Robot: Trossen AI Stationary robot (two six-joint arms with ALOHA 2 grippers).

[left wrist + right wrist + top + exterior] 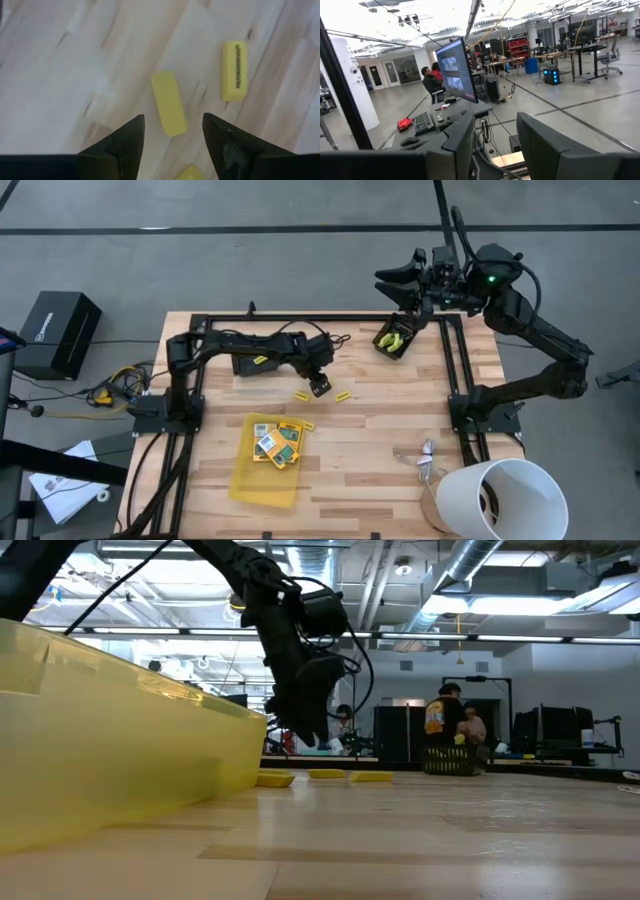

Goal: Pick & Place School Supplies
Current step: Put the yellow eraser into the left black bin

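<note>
On the wooden surface [380, 430], printed boxes [277, 442] lie in the yellow tray [262, 480]. Farther back, the left pincer [173, 131] hovers open over a yellow stick [169, 102]. The right pincer [495, 140], open and empty, waits beyond the far edge.

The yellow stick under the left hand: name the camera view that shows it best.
The left wrist view: the yellow stick lies large on the wood just ahead of the open left hand. The high view shows it only as a small sliver beside that hand. The low view shows three sticks edge-on; which is this one is unclear. The right wrist view misses it.
</note>
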